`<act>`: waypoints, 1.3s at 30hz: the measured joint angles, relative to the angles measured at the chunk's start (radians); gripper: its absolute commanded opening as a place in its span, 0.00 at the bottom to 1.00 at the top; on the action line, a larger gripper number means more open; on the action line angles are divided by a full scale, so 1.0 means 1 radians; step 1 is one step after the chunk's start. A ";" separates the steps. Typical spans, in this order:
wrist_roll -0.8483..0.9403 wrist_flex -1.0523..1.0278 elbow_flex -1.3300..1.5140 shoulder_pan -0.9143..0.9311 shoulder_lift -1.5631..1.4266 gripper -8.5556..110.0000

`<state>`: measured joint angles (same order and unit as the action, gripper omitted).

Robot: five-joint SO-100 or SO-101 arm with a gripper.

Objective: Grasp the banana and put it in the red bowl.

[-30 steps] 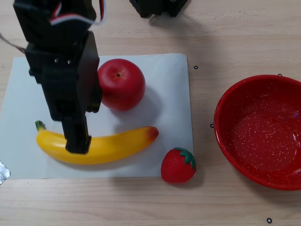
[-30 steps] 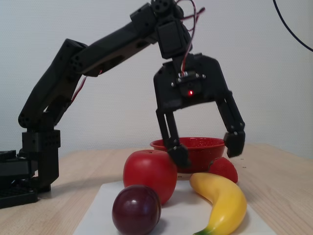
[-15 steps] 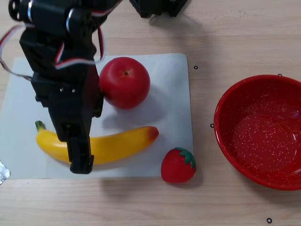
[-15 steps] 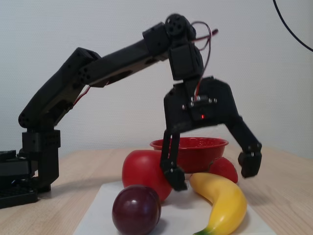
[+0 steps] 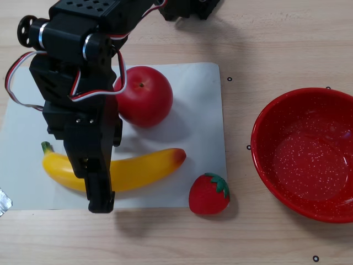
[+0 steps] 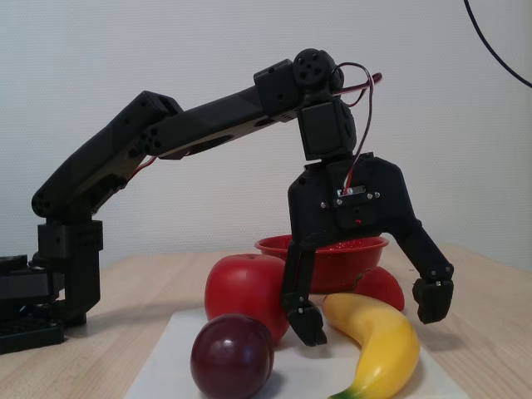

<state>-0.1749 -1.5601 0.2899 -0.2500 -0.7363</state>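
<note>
The yellow banana [image 5: 143,168] lies on a white sheet [image 5: 201,110], green stem to the left in the other view; it also shows in the fixed view [image 6: 378,345]. My gripper [image 5: 98,171] is open wide and straddles the banana near its stem half. In the fixed view the gripper [image 6: 371,317] has one finger on each side of the banana, tips lowered beside it and apart from it. The red bowl [image 5: 309,157] stands empty on the table right of the sheet; in the fixed view the bowl [image 6: 341,258] is behind the gripper.
A red apple [image 5: 144,95] sits just behind the banana on the sheet. A strawberry [image 5: 208,193] lies at the sheet's front right corner. A dark plum [image 6: 233,357] shows in the fixed view, hidden under the arm in the other view.
</note>
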 measured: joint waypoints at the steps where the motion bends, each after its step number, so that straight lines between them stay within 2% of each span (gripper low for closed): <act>1: 0.006 0.003 -0.011 0.000 0.003 0.48; 32: 0.000 0.014 -0.049 0.035 0.069 0.40; 39: 0.000 0.014 -0.049 0.032 0.071 0.32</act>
<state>-0.1749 -1.5463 0.2408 -0.2178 -0.6657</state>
